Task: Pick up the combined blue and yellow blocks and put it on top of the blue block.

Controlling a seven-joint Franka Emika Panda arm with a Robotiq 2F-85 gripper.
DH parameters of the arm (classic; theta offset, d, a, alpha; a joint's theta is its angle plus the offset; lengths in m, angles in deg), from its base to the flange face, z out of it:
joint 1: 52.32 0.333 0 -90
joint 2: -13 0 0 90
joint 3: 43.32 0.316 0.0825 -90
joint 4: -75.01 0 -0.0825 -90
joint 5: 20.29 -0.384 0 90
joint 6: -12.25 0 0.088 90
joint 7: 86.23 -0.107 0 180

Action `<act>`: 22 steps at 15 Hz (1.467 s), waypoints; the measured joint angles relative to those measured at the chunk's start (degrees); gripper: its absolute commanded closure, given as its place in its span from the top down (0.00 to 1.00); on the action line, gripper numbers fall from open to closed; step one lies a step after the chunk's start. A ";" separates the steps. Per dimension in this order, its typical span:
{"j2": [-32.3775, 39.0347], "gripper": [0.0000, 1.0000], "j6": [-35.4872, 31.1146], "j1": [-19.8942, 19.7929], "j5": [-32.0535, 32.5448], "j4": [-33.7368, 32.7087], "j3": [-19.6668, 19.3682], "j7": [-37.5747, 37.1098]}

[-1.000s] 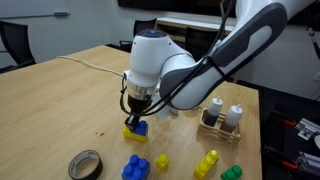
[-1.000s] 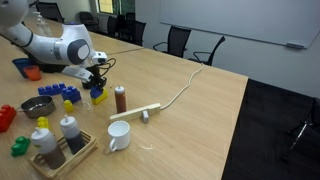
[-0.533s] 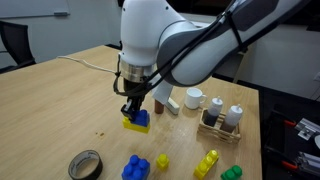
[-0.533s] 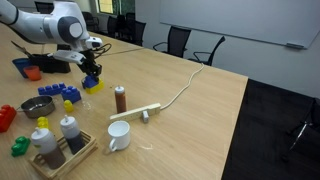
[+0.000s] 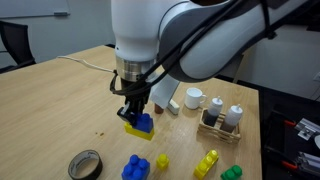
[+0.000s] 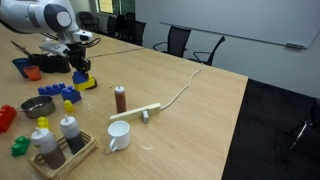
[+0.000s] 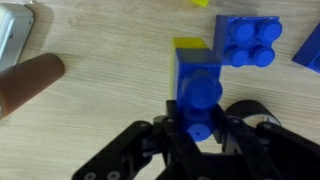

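The gripper (image 5: 136, 112) points straight down at the wooden counter (image 5: 70, 90), and its jaws are clamped on the combined blue and yellow blocks (image 5: 139, 125). In the wrist view, the black fingers (image 7: 238, 120) press against opposite sides of the blue upper brick. The yellow brick projects from under its far end. In both exterior views the pair appears raised well above the surface. It hangs inboard of all edges, toward the edge nearest the camera in an exterior view (image 5: 139, 125).

The blue block (image 7: 248, 40) lies flat on the counter, studs up. In the wrist view it sits below the held pair and just to one side of its yellow end. A second blue brick (image 7: 310, 50) shows at the border of that view, close beside the blue block.

A brown bottle (image 6: 120, 99) stands upright near the pair, further inboard. A tape roll (image 5: 84, 164) lies flat close to the near edge. A yellow brick (image 5: 206, 163) and a green brick (image 5: 231, 173) lie along the same edge, toward its corner. A caddy (image 5: 222, 118) holding two shakers stands near the adjoining side edge, with a white mug (image 5: 193, 98) just behind it. A metal bowl (image 6: 38, 106) rests beside further loose bricks. A white cable (image 6: 185, 88) runs from the far edge toward the middle of the counter.
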 measured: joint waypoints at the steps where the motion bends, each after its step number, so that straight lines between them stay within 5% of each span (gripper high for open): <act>1: 0.02 0.10 -0.04 0.39 -0.18 0.00 0.10 -1.26; 22: -0.04 0.10 -7.70 4.76 -0.72 4.30 0.17 -8.35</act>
